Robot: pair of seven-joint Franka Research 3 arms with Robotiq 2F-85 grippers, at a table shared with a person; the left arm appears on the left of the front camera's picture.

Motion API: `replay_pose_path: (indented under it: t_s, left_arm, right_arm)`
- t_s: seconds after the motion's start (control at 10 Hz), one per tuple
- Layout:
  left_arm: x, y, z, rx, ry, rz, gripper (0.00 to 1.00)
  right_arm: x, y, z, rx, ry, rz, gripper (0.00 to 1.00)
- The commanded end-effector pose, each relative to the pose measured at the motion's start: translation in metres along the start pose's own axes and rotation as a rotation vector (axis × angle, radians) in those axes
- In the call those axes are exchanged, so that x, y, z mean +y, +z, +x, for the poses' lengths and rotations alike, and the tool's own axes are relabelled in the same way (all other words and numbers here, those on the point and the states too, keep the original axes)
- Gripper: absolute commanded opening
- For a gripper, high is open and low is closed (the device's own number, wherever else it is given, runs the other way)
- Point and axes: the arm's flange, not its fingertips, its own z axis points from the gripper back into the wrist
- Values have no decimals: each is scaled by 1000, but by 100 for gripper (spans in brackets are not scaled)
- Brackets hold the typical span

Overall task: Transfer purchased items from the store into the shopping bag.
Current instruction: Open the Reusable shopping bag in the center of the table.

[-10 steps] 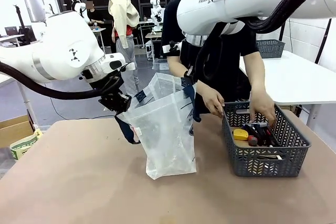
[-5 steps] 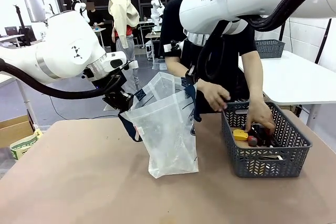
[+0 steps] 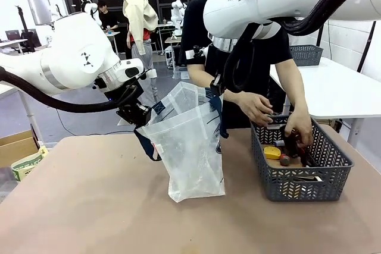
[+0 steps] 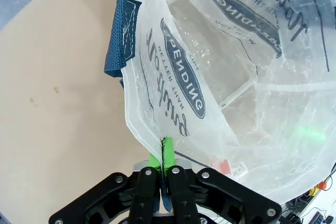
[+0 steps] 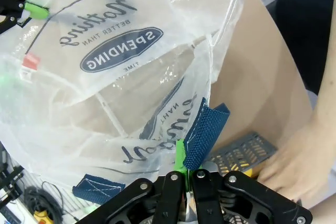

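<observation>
Grips the shopping bag (image 3: 191,147) at its 9 o'clock rim with the left pincer (image 3: 140,117), closed flat on the plastic just under a navy handle (image 4: 119,38); no gap between the green pads in the left wrist view (image 4: 163,150). Has nudged that side a touch toward 3 o'clock over the last second, with the bag's foot sliding slightly along the table (image 3: 89,206). Keeps the mouth spread and facing up much as before.

Pinches the opposite rim, near the bag's 1 o'clock, with the right pincer (image 3: 215,92), shut on plastic and a fold of navy strap together (image 5: 184,163). Shows no real shift on that side.

Further toward 3 o'clock, finds the larger change at the store (image 3: 297,185): one of the person's hands (image 3: 257,106) lifted off the basket's 9 o'clock rim and now raised above it, the other hand (image 3: 299,128) pushed deeper among the black flat items (image 3: 296,147). Cannot tell whether either hand has a firm hold on anything.

Reads as a pick under way, not a transfer done: bag apparently without goods, purchased items such as the yellow one (image 3: 272,152) lying in the basket.

Places those items at roughly 4 o'clock from the right pincer, lower and well apart, with the bag stretched between the two pincers.
</observation>
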Motion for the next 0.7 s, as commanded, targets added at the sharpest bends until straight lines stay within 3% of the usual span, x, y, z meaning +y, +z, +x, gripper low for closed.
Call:
replay_pose_path:
  t_s: [0.0,0.6]
  left_arm:
    - [1,-1,-2,3,2,3,0]
    - [1,-1,-2,3,2,3,0]
  right_arm:
    - [0,0,1,3,-2,2,0]
    - [0,0,1,3,-2,2,0]
